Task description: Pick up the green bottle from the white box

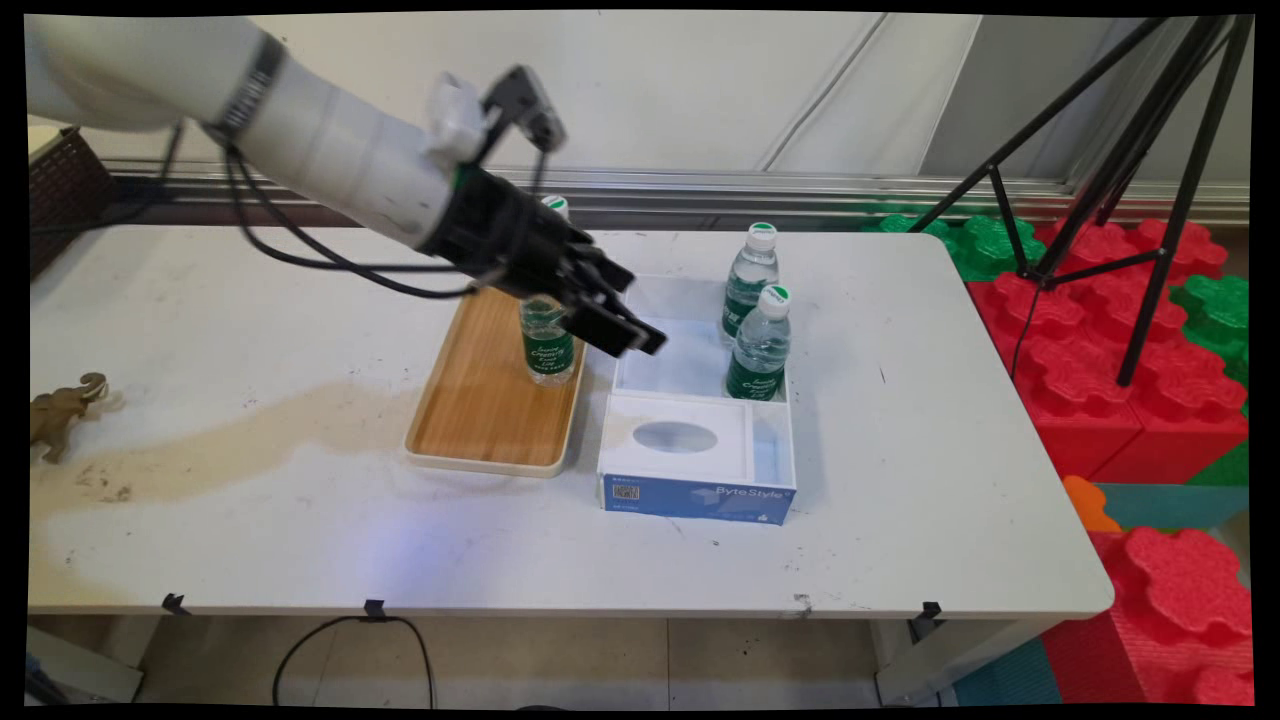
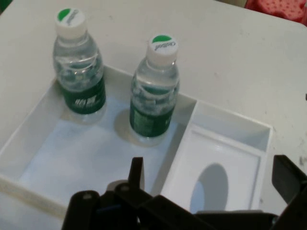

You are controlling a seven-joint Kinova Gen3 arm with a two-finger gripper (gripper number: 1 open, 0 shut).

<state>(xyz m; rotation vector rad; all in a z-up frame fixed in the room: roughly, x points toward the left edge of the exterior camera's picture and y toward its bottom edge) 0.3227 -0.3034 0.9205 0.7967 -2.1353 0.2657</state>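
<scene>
The gripper (image 1: 625, 335) is wide open and holds nothing. 2 bottles (image 2: 154, 91) stand upright in the box (image 1: 700, 345), just right of it.

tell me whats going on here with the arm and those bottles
The Kinova arm's gripper hangs open and empty over the white box, above its near-left edge. Two water bottles stand upright in the box's large compartment: one nearer, one behind it. A third water bottle stands on the wooden tray left of the box, partly hidden by the gripper. A toy elephant stands at the table's left edge.
</scene>
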